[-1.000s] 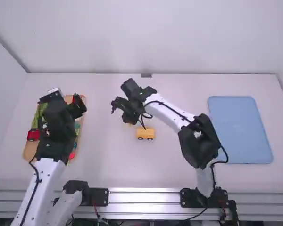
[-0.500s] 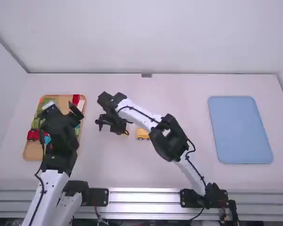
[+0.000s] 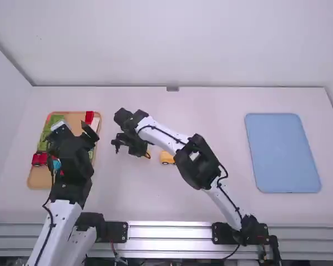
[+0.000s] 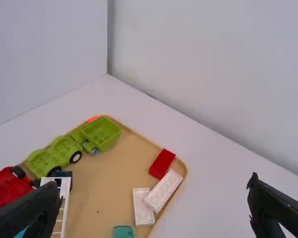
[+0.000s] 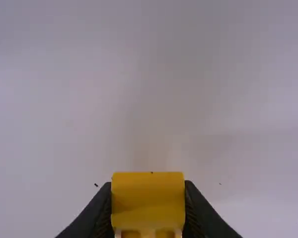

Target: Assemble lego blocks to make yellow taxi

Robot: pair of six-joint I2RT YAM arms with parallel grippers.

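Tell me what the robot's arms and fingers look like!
The left arm and right arm have smooth white tube parts and chunky black joints. Thin black cables run along them like strings. The left fingers and right fingers are black too, and get narrower toward their tips.
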